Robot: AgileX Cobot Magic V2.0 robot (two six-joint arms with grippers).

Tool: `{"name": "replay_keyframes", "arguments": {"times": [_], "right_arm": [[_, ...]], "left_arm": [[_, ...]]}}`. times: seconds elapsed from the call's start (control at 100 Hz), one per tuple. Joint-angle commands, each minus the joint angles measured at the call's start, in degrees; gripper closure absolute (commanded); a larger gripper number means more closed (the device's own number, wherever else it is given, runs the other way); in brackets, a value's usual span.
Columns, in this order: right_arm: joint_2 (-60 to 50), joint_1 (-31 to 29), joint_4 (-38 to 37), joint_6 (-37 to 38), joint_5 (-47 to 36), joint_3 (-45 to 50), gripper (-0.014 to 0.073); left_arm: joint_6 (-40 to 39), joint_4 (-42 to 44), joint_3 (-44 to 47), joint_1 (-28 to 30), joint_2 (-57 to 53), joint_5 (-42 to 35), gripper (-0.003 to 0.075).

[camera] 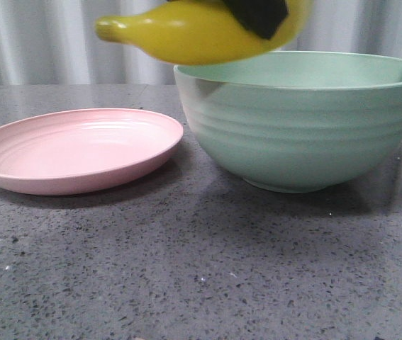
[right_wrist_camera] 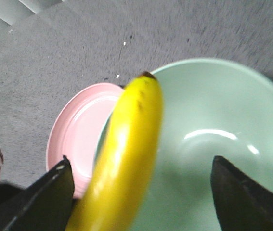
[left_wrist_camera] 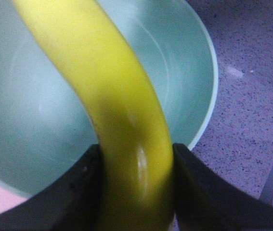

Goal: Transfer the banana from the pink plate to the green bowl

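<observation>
The left gripper [left_wrist_camera: 136, 192] was clamped on the banana [camera: 193, 32], holding it over the green bowl's [camera: 307, 142] nine o'clock rim, clear of the pink plate [camera: 73, 152]. The right gripper [right_wrist_camera: 141, 192] hung spread, holding nothing. Carrying was nearly done; next, probably centre, lower, release.
</observation>
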Motion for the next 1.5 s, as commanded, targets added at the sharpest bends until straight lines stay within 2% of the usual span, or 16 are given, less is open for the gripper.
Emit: {"name": "replay_keyframes", "arguments": {"times": [0.0, 0.26, 0.33, 0.48, 0.55, 0.62, 0.67, 0.74, 0.81, 1.03, 1.18, 1.24, 1.39, 1.49], "right_arm": [[2.7, 0.0, 6.7, -0.2, -4.3, -2.1, 0.0089], [8.3, 0.0, 10.1, -0.2, -7.2, -2.1, 0.0114], [8.5, 0.0, 10.7, -0.2, -7.4, -2.1, 0.0181], [8.5, 0.0, 11.5, -0.2, -7.5, -2.1, 0.0427], [8.5, 0.0, 12.4, -0.2, -7.5, -2.1, 0.0514], [8.5, 0.0, 13.8, -0.2, -7.5, -2.1, 0.0569], [8.5, 0.0, 15.2, -0.2, -7.5, -2.1, 0.0592], [8.5, 0.0, 16.3, -0.2, -8.1, -2.1, 0.0608], [8.4, 0.0, 16.4, -0.2, -8.7, -2.1, 0.0608], [7.2, -0.1, 13.9, -2.4, -13.7, -2.1, 0.0608], [6.5, -0.7, 8.3, -4.5, -20.1, -2.2, 0.0608], [6.7, -0.7, 3.7, -6.1, -22.0, -2.2, 0.0608], [7.9, -0.7, -6.3, -6.1, -23.1, -2.2, 0.0608], [9.1, -0.7, -10.3, -6.1, -23.1, -2.2, 0.0608]], "left_arm": [[0.4, -1.6, -2.1, -0.7, -1.9, -4.1, 0.0563], [0.4, -1.8, -2.2, -0.7, -1.9, -4.2, 0.0563], [0.4, -1.8, -2.2, -0.7, -1.9, -4.5, 0.0563], [0.4, -1.8, -2.2, -0.7, -1.9, -4.6, 0.0562], [0.4, -1.8, -2.2, -0.7, -1.9, -4.6, 0.0557], [0.4, -1.8, -2.2, -0.7, -1.9, -4.6, 0.0514], [0.4, -1.8, -2.4, -0.7, -1.9, -4.6, 0.0454], [0.4, -1.7, -3.3, -0.7, -1.9, -4.3, 0.0377], [0.4, -1.3, -4.6, -0.7, -1.9, -4.2, 0.0335], [0.4, -1.1, -10.0, -0.7, -2.0, -1.7, 0.0332], [0.4, -1.1, -12.2, -0.7, -2.0, -0.1, 0.0332], [0.4, -1.1, -12.3, -0.7, -2.0, -0.1, 0.0332], [0.4, -1.1, -12.3, -0.7, -2.0, 0.3, 0.0332], [0.4, -1.1, -12.3, -0.7, -2.0, 0.3, 0.0332]]}}
